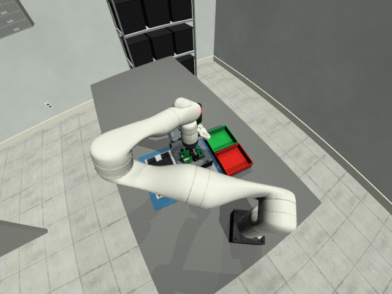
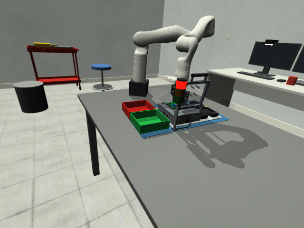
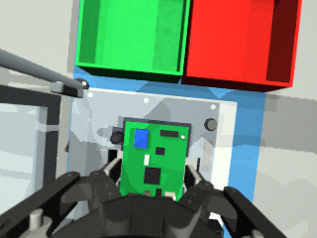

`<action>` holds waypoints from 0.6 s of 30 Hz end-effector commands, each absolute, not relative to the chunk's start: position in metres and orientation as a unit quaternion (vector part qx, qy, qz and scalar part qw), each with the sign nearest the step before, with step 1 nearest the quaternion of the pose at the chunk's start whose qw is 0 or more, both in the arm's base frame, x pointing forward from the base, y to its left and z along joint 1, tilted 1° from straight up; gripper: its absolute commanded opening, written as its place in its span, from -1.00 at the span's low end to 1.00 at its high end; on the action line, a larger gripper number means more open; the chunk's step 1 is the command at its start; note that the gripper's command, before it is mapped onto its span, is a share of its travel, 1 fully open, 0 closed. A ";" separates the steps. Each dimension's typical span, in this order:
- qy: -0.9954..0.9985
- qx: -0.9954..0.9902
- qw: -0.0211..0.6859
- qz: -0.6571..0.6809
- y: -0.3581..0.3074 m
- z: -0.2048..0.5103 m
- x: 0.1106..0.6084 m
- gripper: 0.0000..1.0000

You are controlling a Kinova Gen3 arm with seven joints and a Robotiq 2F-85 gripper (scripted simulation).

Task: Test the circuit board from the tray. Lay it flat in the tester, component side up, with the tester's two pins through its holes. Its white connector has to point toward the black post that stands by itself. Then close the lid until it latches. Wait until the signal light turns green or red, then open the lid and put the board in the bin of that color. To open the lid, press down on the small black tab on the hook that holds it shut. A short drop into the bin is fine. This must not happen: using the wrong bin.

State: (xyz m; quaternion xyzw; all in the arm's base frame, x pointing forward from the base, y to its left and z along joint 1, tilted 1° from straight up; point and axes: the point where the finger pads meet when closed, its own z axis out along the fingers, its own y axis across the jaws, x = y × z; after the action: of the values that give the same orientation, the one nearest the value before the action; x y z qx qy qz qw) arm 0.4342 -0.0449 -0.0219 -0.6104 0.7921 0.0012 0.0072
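The green circuit board (image 3: 155, 160) lies flat in the grey tester, component side up, with a blue part near its far left corner. It also shows in the top view (image 1: 189, 155). My gripper (image 3: 153, 169) is low over the board, open, with one finger at each long side of it. The fingers do not press on the board. The tester lid (image 2: 200, 90) stands raised. The signal light (image 2: 181, 84) glows red at its top. A black post (image 3: 211, 124) stands alone on the tester, right of the board.
The green bin (image 3: 131, 37) and the red bin (image 3: 240, 42) sit side by side just beyond the tester on the blue mat. The black tray (image 1: 158, 158) lies on the mat on the tester's other side. The lid's frame bar (image 3: 37, 71) crosses the left of the wrist view.
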 end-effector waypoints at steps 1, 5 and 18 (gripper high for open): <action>0.792 -0.610 0.008 0.001 -0.045 -0.020 0.435 0.74; 0.792 -0.610 0.008 0.001 -0.045 -0.018 0.435 0.74; 0.792 -0.610 0.008 0.001 -0.045 -0.017 0.435 0.74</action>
State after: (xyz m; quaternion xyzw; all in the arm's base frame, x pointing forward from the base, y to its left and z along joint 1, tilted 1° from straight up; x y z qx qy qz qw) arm 0.4343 -0.0449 -0.0176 -0.6104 0.7921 0.0011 0.0074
